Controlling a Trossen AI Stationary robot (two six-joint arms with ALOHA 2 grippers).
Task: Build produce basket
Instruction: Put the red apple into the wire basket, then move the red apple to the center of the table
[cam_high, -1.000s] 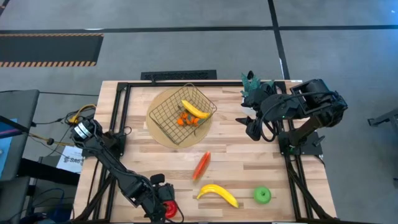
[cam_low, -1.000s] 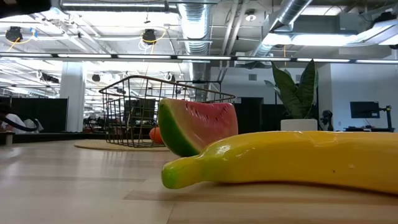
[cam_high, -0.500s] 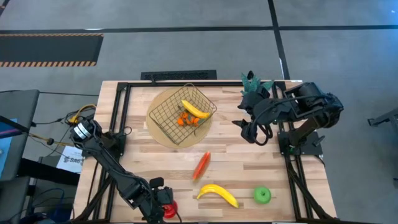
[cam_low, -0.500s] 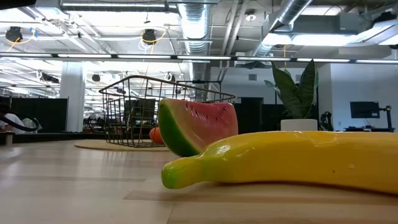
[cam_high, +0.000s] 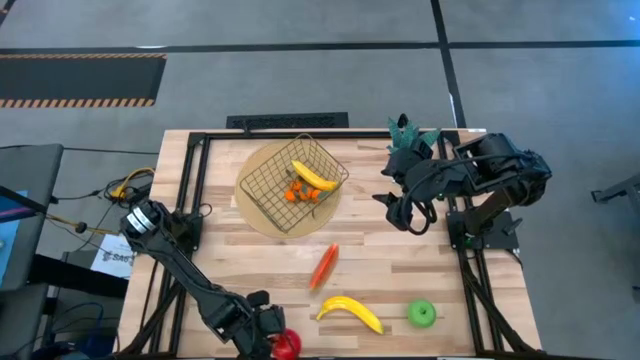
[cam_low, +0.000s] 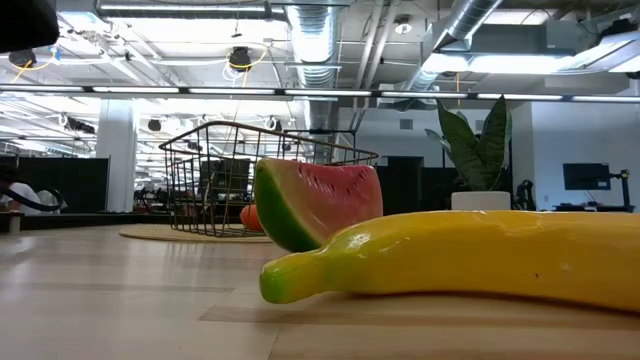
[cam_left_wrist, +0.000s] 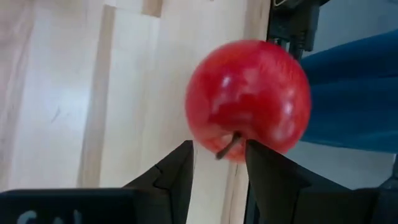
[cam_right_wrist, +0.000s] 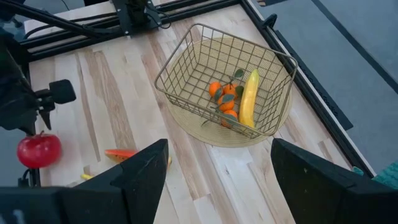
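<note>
Two fingers of my left gripper (cam_high: 277, 345) stand apart by the red apple's stem at the table's near edge, about seven o'clock, the arm stretched low along the left side. One banana (cam_high: 350, 312) lies at five o'clock, a green apple (cam_high: 423, 314) beside it. My right gripper (cam_high: 397, 205), spread wide, hovers at three o'clock. Farther off, the basket (cam_high: 262, 182) at twelve o'clock holds another banana.

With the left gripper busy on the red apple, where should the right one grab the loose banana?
Take the banana at mid-body, from straight above, fingers closing across its narrow width. It lies flat on the table, curved, long axis running toward the green apple, with bare wood on both long sides. The tapered ends would likely slip. The right gripper is open.
</note>
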